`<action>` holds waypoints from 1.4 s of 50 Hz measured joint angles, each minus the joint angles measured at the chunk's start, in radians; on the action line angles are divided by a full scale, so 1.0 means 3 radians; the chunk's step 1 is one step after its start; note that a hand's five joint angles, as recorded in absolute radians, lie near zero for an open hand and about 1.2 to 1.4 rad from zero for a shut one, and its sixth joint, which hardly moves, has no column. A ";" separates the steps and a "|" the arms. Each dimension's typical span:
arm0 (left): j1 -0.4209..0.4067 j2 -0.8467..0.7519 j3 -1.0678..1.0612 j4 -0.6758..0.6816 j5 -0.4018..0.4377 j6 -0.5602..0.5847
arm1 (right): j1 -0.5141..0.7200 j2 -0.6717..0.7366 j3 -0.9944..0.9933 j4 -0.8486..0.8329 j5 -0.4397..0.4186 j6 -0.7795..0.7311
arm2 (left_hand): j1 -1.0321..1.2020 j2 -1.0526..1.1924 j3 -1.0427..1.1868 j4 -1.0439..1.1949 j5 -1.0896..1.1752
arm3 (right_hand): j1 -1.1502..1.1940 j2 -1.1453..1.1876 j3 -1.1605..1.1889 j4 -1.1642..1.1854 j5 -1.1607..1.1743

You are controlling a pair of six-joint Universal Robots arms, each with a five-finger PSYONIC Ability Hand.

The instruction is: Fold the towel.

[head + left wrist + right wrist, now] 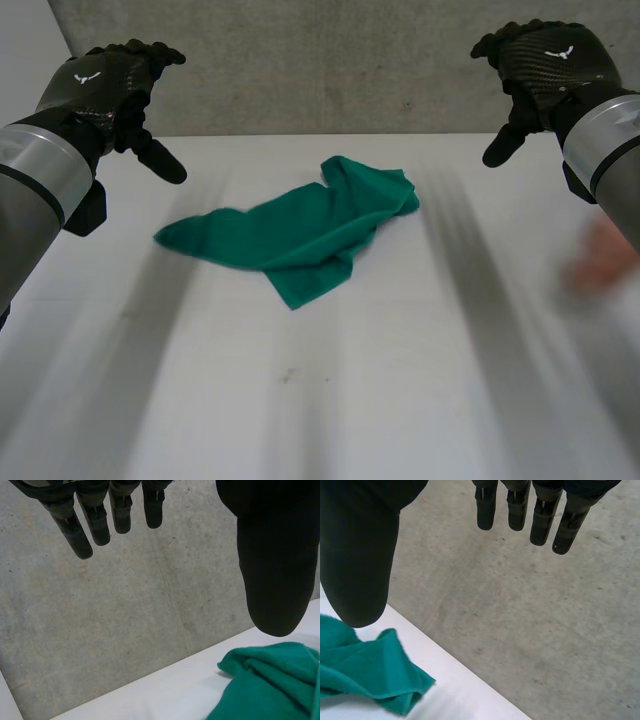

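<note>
The towel [300, 235] lies crumpled in the middle of the table [300, 420]. It is likely light, soft and floppy, best pinched at its corners. The left hand [105, 85] and right hand [545, 60] hover above, fingers straight, empty.

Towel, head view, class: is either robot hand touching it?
No: the left hand and the right hand are both raised, open, apart from the crumpled green towel lying on the table.

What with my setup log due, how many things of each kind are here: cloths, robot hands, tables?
Cloths: 1, the green towel
Robot hands: 2, left hand and right hand
Tables: 1, the white table
Total: 4
</note>
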 measured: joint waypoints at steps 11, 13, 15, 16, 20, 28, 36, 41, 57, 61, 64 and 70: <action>-0.0004 -0.0021 0.0002 0.0009 0.0000 0.0003 | -0.0003 0.0011 0.0033 0.0017 -0.0418 -0.0024 | 0.0000 0.0000 0.0000 0.0000 0.0000 | 0.0000 0.0000 0.0000 0.0000 0.0000; -0.0003 -0.0043 0.0002 0.0023 0.0000 0.0004 | -0.0002 0.0016 0.0035 0.0022 -0.0450 -0.0027 | 0.0000 0.0000 0.0000 0.0000 0.0000 | 0.0000 0.0000 0.0000 0.0000 0.0000; -0.0002 -0.0081 0.0003 0.0040 0.0000 0.0005 | -0.0001 0.0024 0.0037 0.0029 -0.0470 -0.0030 | 0.0000 0.0000 0.0000 0.0000 0.0000 | 0.0000 0.0000 0.0000 0.0000 0.0000; -0.0002 -0.0115 0.0004 0.0053 0.0000 0.0006 | 0.0000 0.0033 0.0036 0.0037 -0.0479 -0.0034 | 0.0000 0.0000 0.0000 0.0000 0.0001 | 0.0000 0.0000 0.0000 0.0000 0.0000; -0.0003 -0.0279 0.0012 0.0079 0.0001 0.0032 | 0.0004 0.0071 0.0035 0.0085 -0.0483 -0.0074 | 0.0000 0.0000 0.0000 0.0000 0.0000 | 0.0000 0.0000 0.0000 0.0000 0.0000; -0.0093 -0.0824 0.0052 0.0107 0.0008 0.0295 | 0.0028 0.0182 0.0035 0.0187 -0.0443 -0.0395 | 0.0000 0.0000 0.0000 0.0000 0.0000 | 0.0000 0.0000 0.0000 0.0000 0.0000; -0.0404 -0.1721 0.0391 0.0417 0.0003 0.0494 | 0.0183 0.0418 0.0001 0.0194 -0.0365 -0.0665 | 0.0010 0.0004 0.0000 0.0002 0.0000 | 0.0000 0.0000 0.0000 0.0000 0.0000; -0.0487 -0.2142 0.0655 0.0575 -0.0006 0.0506 | 0.0243 0.0714 -0.0118 0.0178 -0.0353 -0.0592 | 0.0011 0.0008 0.0004 0.0007 0.0002 | 0.0000 0.0000 0.0000 0.0000 0.0000; -0.0505 -0.3014 0.1346 0.0696 -0.0003 0.0498 | 0.0313 0.2461 -0.1585 0.0164 -0.0145 -0.0075 | 0.1428 0.1296 0.1262 0.1300 0.1186 | 0.0000 0.0000 0.0000 0.0000 0.0000; -0.0504 -0.3092 0.1440 0.0797 -0.0011 0.0496 | 0.0310 0.2552 -0.1714 0.0172 -0.0075 -0.0069 | 0.3070 0.3001 0.2935 0.2978 0.1227 | 0.0000 0.0000 0.0000 0.0000 0.0000; -0.0504 -0.3064 0.1461 0.0873 -0.0035 0.0491 | 0.0308 0.2550 -0.1724 0.0185 -0.0055 -0.0063 | 0.3245 0.3273 0.3212 0.3279 0.1450 | 0.0000 0.0000 0.0000 0.0000 0.0000; -0.0519 -0.2645 0.1281 0.0975 -0.0062 0.0477 | 0.0292 0.2430 -0.1621 0.0204 -0.0058 -0.0040 | 0.3245 0.3296 0.3236 0.3291 0.2906 | 0.0000 0.0000 0.0000 0.0000 0.0000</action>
